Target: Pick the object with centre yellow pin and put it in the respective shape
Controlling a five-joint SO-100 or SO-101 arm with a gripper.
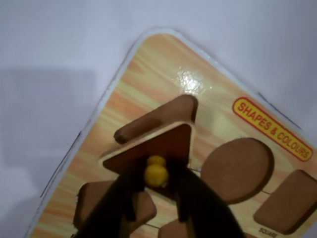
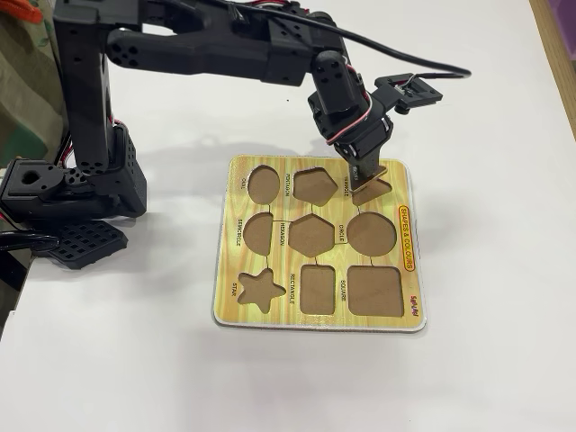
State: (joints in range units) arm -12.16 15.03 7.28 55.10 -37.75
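While your tool (image 1: 156, 179) grips the triangle piece (image 1: 148, 148) by its knob, hover
Square its corners with the triangle recess (image 1: 161, 116), then lower flat

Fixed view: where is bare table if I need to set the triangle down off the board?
Open white table right of and in front of the puzzle board. Left of the board is crowded by the arm's base. The gripper holds the triangle over the board's far corner.

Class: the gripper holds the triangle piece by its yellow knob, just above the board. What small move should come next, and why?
Probably shift and turn the triangle piece slightly, then lower it: the gripper holds it by the yellow knob, offset from the triangular recess, part of which shows uncovered beyond its edge, so it isn't seated yet.
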